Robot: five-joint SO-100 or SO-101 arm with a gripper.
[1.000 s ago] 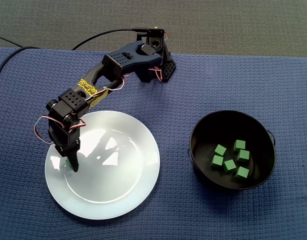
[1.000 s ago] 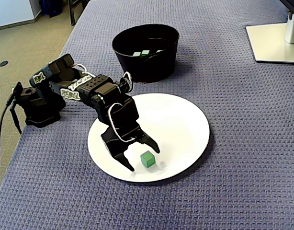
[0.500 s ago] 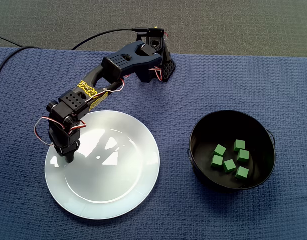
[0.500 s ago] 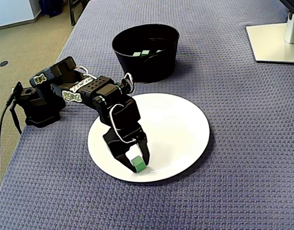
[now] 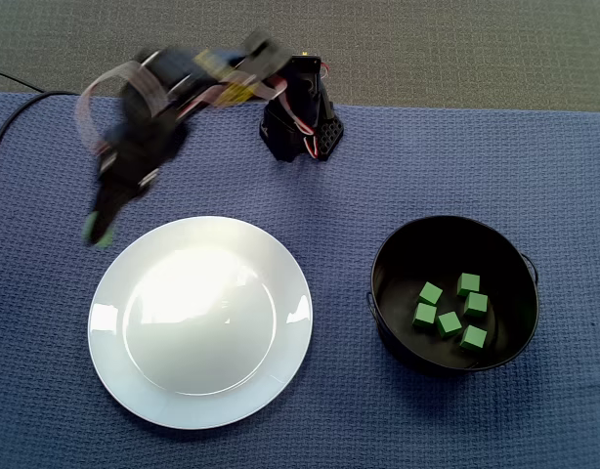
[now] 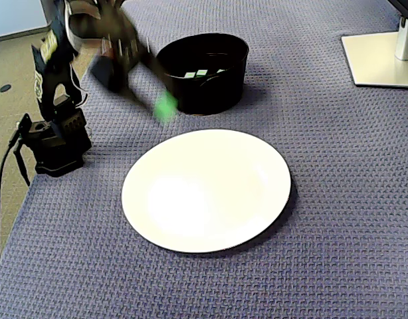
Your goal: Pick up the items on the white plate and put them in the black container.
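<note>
The jaws are smeared by motion in both fixed views, so their exact gap cannot be read. A green cube point(image 5: 98, 233) sits at their tip and well clear of any surface, so they appear to be clenched on it. In one fixed view the cube shows as a green blur just off the upper-left edge of the white plate point(image 5: 271, 376). In the other fixed view the cube point(image 6: 165, 106) appears in front of the left wall of the black container point(image 6: 210, 83), above the cloth-covered counter point(image 6: 337, 199). From these views I cannot tell exactly what it hangs over. Behind the jaws the arm point(image 5: 158, 98) is raised and folded back toward its base point(image 5: 302, 122), also blurred. The plate point(image 6: 204, 189) is bare in both views, with nothing left on it to collect. The container point(image 5: 390, 256) stands to the right of the plate and well apart from it, and already holds several green cubes point(image 5: 450, 323) grouped on its floor. I judge the task nearly finished: the cube in the jaws looks like the last item. What is left is to carry it across to the container, bring it over the opening and let it go. The main risk is losing the cube on a quick swing, or dropping it short against the container's rim.
</note>
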